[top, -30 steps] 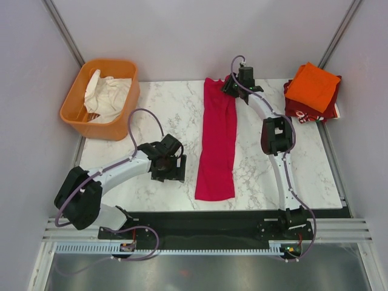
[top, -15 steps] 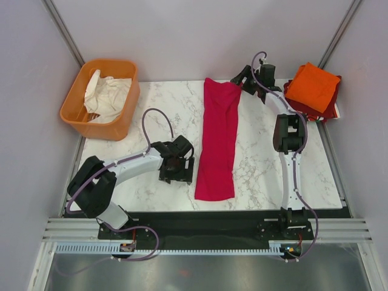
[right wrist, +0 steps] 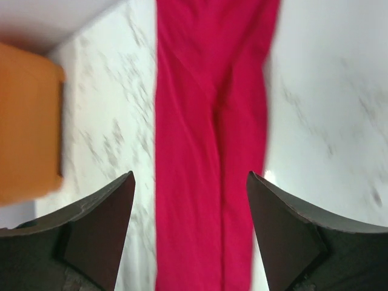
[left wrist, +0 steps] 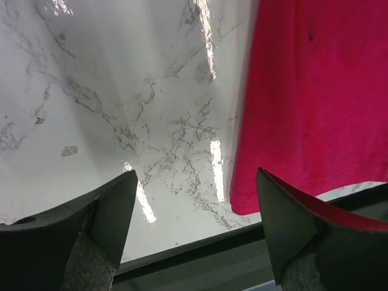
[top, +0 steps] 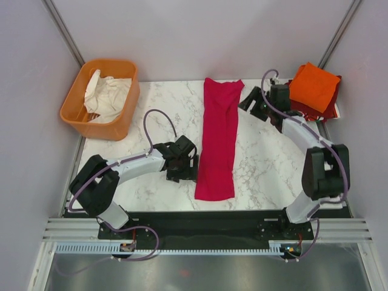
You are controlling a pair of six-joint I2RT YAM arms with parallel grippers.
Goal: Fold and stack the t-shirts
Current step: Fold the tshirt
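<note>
Marble table (top: pixel 267 163): 1 magenta t-shirt (top: pixel 218 136), a long strip, likely awaiting a crosswise fold. The left gripper (top: pixel 185 168) and right gripper (top: pixel 250 103) are spread and empty beside it.

A white, grey-veined tabletop (top: pixel 157 103) with a marble look fills a small booth closed in by plain pale walls: a back wall (top: pixel 200 36), a left wall (top: pixel 24 121) and a right wall (top: pixel 373 157). Slim metal posts run up the two rear corners, one on the left (top: pixel 63 30), one on the right (top: pixel 338 33). Along the tabletop's near edge lies a black strip (top: pixel 206 219), then a silver metal rail (top: pixel 206 233) and a white slotted channel (top: pixel 206 247). Below them is a dull grey sheet (top: pixel 200 273) (its surface faintly reflective). The light is soft and even, leaving bright streaks (left wrist: pixel 205 36) on the glossy stone seen close up.
</note>
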